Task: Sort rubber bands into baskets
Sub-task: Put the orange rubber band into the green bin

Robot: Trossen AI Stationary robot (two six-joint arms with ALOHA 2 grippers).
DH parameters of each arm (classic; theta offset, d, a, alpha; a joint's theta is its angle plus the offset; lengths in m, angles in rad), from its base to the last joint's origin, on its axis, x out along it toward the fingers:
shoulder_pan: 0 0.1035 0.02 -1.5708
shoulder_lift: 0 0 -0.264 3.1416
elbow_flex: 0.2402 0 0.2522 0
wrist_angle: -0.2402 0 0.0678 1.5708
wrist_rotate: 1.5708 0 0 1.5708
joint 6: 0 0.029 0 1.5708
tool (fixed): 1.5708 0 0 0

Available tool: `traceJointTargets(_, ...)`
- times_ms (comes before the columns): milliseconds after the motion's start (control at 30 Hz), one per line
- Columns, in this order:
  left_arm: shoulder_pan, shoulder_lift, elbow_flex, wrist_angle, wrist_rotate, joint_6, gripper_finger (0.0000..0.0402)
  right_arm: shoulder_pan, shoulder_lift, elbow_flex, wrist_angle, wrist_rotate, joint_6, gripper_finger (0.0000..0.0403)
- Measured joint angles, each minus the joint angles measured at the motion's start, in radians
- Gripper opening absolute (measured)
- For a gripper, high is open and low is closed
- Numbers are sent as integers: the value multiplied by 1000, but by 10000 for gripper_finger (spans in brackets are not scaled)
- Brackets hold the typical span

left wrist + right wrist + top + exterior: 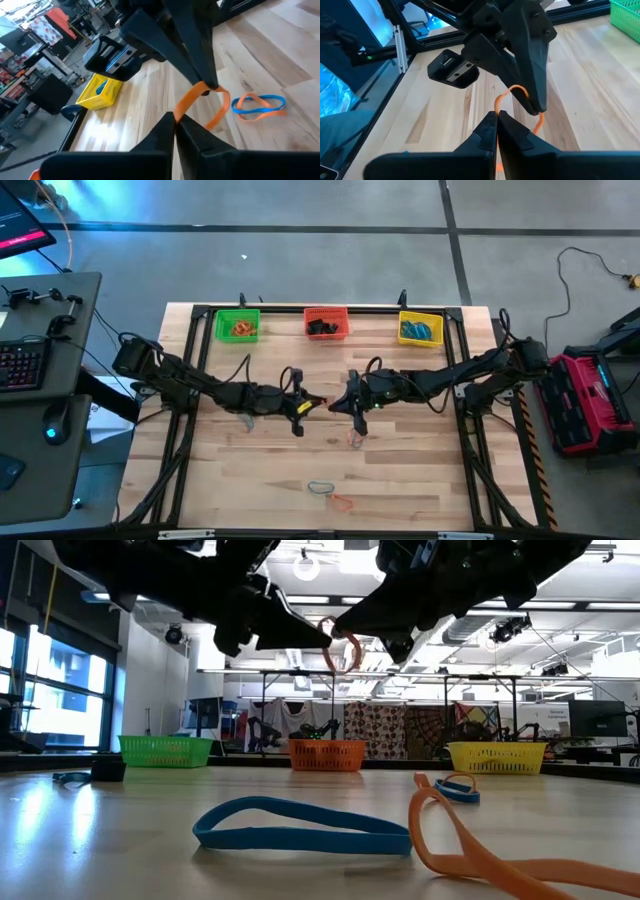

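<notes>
Both tools meet mid-table, raised. Our left tool point(175, 119) is closed on a thin orange rubber band point(200, 102); our right tool point(497, 116) is closed on the same band, which hangs between them above the wooden table point(400, 470). A blue and orange band pair point(257, 106) lies on the table nearby. Green point(237, 326), red-orange point(326, 323) and yellow point(420, 328) mesh baskets line the far edge.

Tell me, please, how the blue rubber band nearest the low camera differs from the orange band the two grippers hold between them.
The blue rubber band lies flat on the table, untouched; the orange band hangs in the air above it, pinched by the left gripper and the right gripper, both shut on it. The blue one is a long flattened oval; the orange one curls into a small upright loop. Both are thin flexible loops, outside any basket.
</notes>
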Motion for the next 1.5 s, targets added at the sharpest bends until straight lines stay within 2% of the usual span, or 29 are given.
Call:
traceJointTargets(200, -3, -2, 0, -11, -65, -37, 2, 1, 0, 0, -7, 0, -19, 8)
traceJointTargets(400, 26, -46, 0, -114, -109, -113, 1, 2, 0, 0, -35, 68, -38, 84)
traceJointTargets(567, 90, -143, 0, -318, -164, -225, 1, 2, 0, 0, -65, 199, -34, 150)
traceJointTargets(700, 170, -253, 0, -542, -211, -328, 0, 1, 0, 0, -115, 253, -49, 168)
traceJointTargets(867, 325, -392, 0, -802, -265, -439, 0, 2, 0, 0, -143, 265, -46, 169)
traceJointTargets(1067, 564, -500, 0, -966, -252, -461, 0, 2, 0, 0, -146, 266, -47, 169)
traceJointTargets(1133, 652, -505, 0, -979, -237, -447, 0, 2, 0, 0, -146, 266, -52, 169)
traceJointTargets(1300, 863, -472, 0, -997, -120, -410, 0, 2, 0, 0, -146, 266, -53, 169)
traceJointTargets(1500, 1032, -405, 0, -997, -16, -384, 0, 2, 0, 0, -153, 267, -53, 169)
